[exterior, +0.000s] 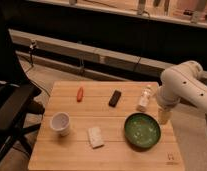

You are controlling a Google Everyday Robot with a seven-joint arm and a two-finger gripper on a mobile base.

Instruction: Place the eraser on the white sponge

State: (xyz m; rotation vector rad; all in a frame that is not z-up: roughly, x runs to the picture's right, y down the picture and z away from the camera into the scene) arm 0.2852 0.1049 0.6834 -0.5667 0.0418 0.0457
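Observation:
The black eraser point(115, 98) lies on the wooden table point(72, 155), near the middle of its far half. The white sponge point(95, 136) lies flat near the front centre, between a white cup and a green bowl. My white arm comes in from the right, and the gripper point(164, 116) hangs at the table's right edge, just right of the bowl. It is well to the right of the eraser and far from the sponge. Nothing shows in the gripper.
A white cup point(60, 123) stands at the front left. A green bowl point(142, 131) sits at the front right. A small white bottle point(145, 98) stands right of the eraser. An orange object point(80, 94) lies at the far left. A black chair point(12, 105) stands left of the table.

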